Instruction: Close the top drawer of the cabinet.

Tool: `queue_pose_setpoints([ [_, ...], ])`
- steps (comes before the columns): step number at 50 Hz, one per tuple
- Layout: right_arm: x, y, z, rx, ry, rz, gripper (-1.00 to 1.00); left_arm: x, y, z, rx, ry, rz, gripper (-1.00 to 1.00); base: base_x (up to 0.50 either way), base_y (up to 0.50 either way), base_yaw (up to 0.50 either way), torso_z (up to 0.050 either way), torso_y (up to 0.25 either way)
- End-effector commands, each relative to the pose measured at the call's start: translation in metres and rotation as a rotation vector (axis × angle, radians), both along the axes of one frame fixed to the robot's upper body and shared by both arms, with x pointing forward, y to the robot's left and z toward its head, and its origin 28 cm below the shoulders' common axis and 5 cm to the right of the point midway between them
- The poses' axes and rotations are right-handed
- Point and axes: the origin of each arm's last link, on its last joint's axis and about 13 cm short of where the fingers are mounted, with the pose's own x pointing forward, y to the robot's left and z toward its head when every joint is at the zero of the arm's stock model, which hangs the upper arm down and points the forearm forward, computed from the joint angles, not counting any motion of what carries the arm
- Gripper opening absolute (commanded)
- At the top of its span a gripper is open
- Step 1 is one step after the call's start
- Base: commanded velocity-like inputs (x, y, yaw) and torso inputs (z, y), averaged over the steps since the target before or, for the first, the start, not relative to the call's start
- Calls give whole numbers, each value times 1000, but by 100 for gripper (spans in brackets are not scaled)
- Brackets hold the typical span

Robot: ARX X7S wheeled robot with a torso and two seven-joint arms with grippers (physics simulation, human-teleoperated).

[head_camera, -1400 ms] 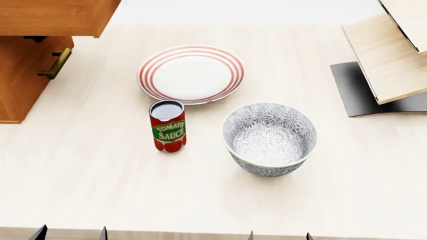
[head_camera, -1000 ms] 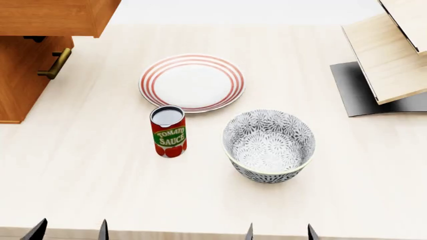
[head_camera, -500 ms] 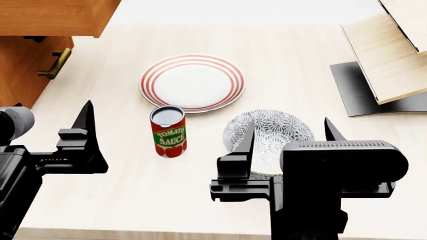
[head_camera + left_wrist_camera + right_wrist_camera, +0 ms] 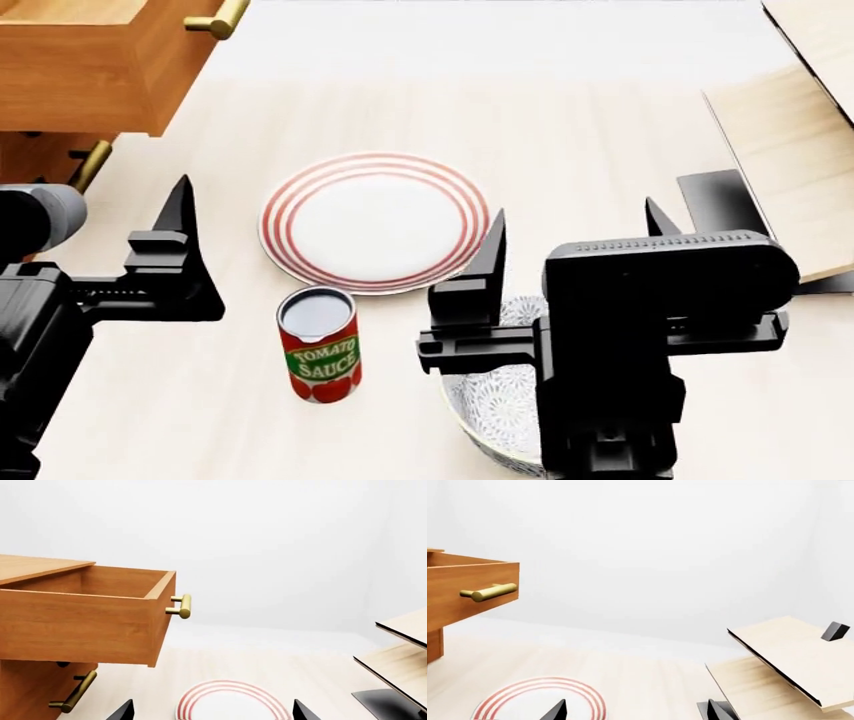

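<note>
Both grippers empty, jaws wide: left gripper (image 4: 134, 240) beside tomato sauce can (image 4: 319, 344), right gripper (image 4: 574, 235) over patterned bowl (image 4: 491, 410); top drawer (image 4: 90, 612) pulled out.

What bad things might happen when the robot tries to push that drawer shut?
The left hand is open and apart from the top drawer, which sticks far out of the cabinet. Reaching over, the arm might bump the tomato sauce can standing close by and tip it. A push on one corner instead of near the brass handle might jam the drawer crooked. The right hand hangs over the bowl and might knock it.
</note>
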Motion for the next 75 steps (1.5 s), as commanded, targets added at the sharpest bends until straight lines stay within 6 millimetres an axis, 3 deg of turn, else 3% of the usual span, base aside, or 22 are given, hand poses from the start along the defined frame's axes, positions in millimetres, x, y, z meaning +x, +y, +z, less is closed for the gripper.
queue_pose_setpoints([
  [1, 7, 0, -2, -21, 3, 2, 100, 8, -1, -3, 12, 4, 11, 100, 500, 0, 0, 0, 0],
  [17, 9, 2, -5, 22, 10, 25, 100, 8, 0, -5, 9, 16, 12, 100, 500, 0, 0, 0, 1],
  [26, 9, 4, -9, 2, 25, 12, 100, 5, -3, -3, 2, 28, -4, 100, 0, 0, 0, 0, 0],
  [32, 9, 5, -8, -3, 24, 8, 100, 2, -9, -6, 12, 57, -12, 100, 0, 0, 0, 0, 0],
  [37, 12, 8, -9, -9, 35, 10, 100, -1, -37, -7, 19, 74, -101, 100, 0, 0, 0, 0, 0],
  [43, 10, 8, -8, -13, 31, 23, 100, 25, -48, 2, 29, 55, -111, 100, 0, 0, 0, 0, 0],
  [46, 10, 10, -9, -21, 31, 32, 100, 51, -48, 9, 42, 46, -90, 100, 0, 0, 0, 0, 0],
  [59, 7, 13, -10, -25, 39, 49, 100, 128, -47, 18, 84, 82, 0, 100, 0, 0, 0, 0, 0],
  [75, 7, 18, -14, -28, 47, 67, 100, 168, -10, 12, 106, 132, 224, 100, 0, 0, 0, 0, 0],
])
